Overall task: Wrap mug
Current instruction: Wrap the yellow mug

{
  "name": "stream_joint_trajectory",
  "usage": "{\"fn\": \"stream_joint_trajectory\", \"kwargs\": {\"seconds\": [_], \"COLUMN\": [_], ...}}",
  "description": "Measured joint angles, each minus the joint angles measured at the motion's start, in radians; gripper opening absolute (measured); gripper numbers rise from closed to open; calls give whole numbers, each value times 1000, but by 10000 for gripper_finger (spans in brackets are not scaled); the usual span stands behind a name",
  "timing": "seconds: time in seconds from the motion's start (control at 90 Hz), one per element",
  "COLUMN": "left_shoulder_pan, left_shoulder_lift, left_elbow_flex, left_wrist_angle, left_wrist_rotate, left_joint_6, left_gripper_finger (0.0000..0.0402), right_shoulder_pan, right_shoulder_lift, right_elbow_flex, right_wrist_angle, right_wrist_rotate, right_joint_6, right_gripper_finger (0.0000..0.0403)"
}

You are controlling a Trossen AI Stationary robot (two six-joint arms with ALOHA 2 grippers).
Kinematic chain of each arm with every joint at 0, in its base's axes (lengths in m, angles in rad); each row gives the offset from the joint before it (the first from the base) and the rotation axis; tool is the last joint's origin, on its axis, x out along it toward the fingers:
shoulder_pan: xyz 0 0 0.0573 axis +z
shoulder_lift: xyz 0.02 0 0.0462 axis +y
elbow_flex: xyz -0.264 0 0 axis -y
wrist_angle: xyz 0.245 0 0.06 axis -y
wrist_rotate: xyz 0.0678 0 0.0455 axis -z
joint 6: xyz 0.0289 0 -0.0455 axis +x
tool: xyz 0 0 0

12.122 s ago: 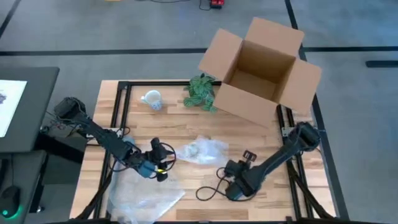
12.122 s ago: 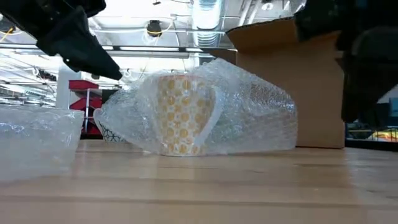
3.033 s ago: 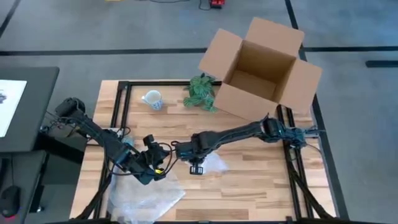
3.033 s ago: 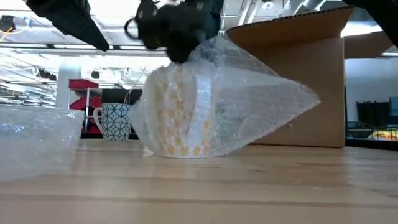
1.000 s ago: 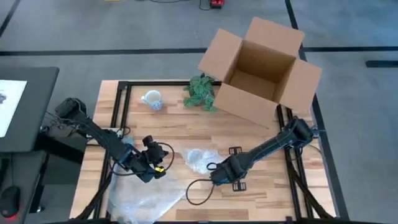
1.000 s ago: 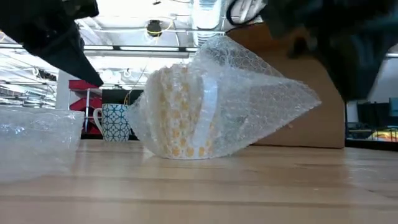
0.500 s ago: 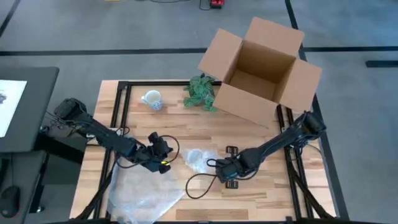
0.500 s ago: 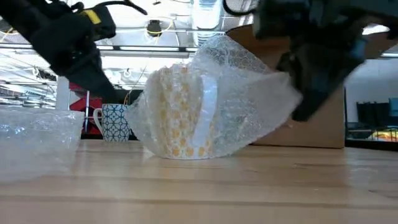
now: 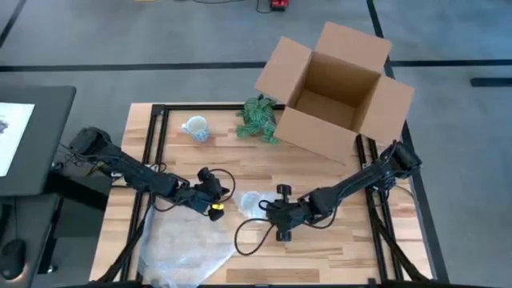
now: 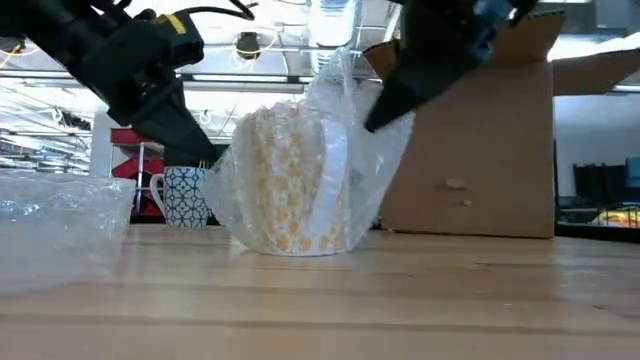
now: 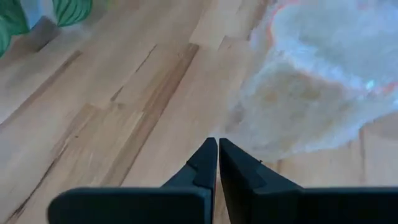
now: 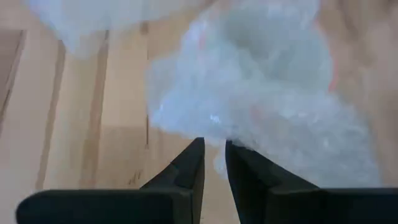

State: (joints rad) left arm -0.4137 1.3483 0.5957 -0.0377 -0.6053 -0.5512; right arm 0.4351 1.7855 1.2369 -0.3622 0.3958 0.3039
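A yellow-patterned mug point(image 10: 290, 180) stands upright on the table under loose bubble wrap point(image 9: 251, 202). My right gripper point(image 9: 269, 210) is at the wrap's right side, its fingers point(image 12: 198, 163) nearly together on the wrap's edge. In the low view it slants down from the upper right point(image 10: 385, 110). My left gripper point(image 9: 218, 198) hovers shut just left of the mug. Its tips point(image 11: 217, 146) stop short of the wrap point(image 11: 311, 87). My right gripper pinches the bubble wrap's loose right-hand tail point(image 12: 217, 155) between its two fingers, how many layers I cannot tell. The fingers slant down from the table's right side. The tail is raised off the table and folded in against the mug's right side point(image 10: 375, 150).
A spare bubble wrap sheet point(image 9: 184, 252) lies at the near left. A white and blue mug point(image 9: 194, 128), a green leafy thing point(image 9: 258, 118) and an open cardboard box point(image 9: 336, 88) stand at the far side. A black cable point(image 9: 244, 236) loops near the right gripper.
My right gripper has gone toward the table's left edge, up to the mug. The wrap's tail, which stuck out to the right along the table, is now raised and folded in against the mug. My left gripper has moved toward the mug from the left.
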Motion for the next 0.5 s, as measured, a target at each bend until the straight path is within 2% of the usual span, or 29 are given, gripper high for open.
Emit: {"fn": "stream_joint_trajectory", "kwargs": {"seconds": [0.333, 0.5], "left_shoulder_pan": [30, 31], "left_shoulder_lift": [172, 211], "left_elbow_flex": [1, 2], "left_wrist_angle": [210, 247], "left_wrist_rotate": [101, 102], "left_joint_6": [67, 75], "left_gripper_finger": [0, 0], "right_shoulder_pan": [-40, -60], "right_shoulder_lift": [1, 1], "right_elbow_flex": [1, 1], "right_wrist_angle": [109, 113], "right_wrist_rotate": [0, -1], "right_joint_6": [-44, -43], "right_gripper_finger": [56, 56]}}
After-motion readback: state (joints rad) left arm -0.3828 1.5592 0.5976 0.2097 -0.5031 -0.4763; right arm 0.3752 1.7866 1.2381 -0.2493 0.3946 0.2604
